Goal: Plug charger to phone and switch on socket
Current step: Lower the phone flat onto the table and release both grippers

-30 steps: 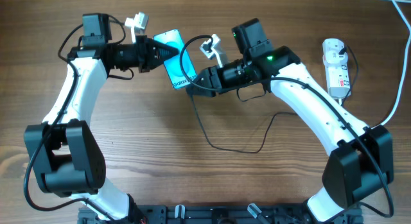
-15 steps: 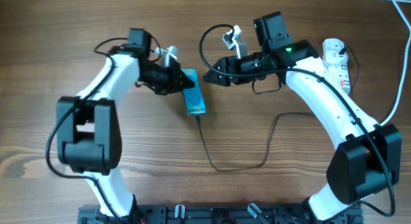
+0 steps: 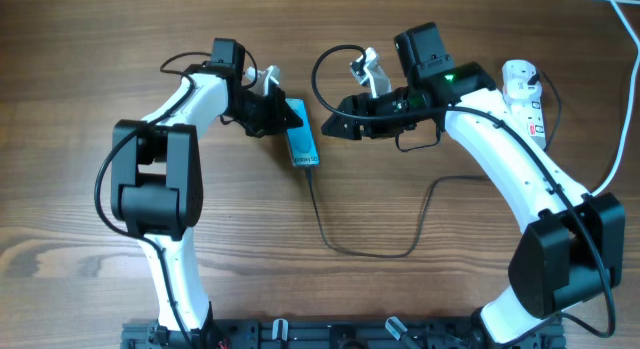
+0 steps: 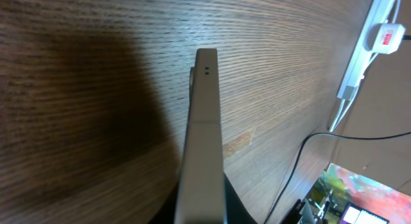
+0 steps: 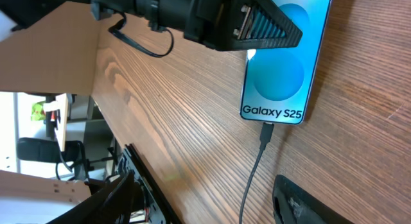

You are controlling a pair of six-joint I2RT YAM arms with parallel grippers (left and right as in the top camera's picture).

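Left gripper (image 3: 283, 117) is pinched on the top end of the phone (image 3: 304, 148). The wrist view shows the phone edge-on, rising between its fingers. The phone sits screen-up around 11 o'clock from the middle of the table (image 3: 60, 89).

Right gripper (image 5: 215, 201) is spread wide with nothing in it, hovering just at the phone's 3 o'clock.

Good news: the charger (image 3: 322, 224) looks done. Its connector tip (image 5: 266, 131) is seated in the phone's bottom edge, and the black cable loops off toward 5 o'clock, then back up to the right.

What's left, I reckon, is the socket (image 3: 524, 104), far out at 2 o'clock and well apart from both grippers. Its switch can't be made out, so I can't tell if it's on. The free right arm seems the obvious one to go flip it.
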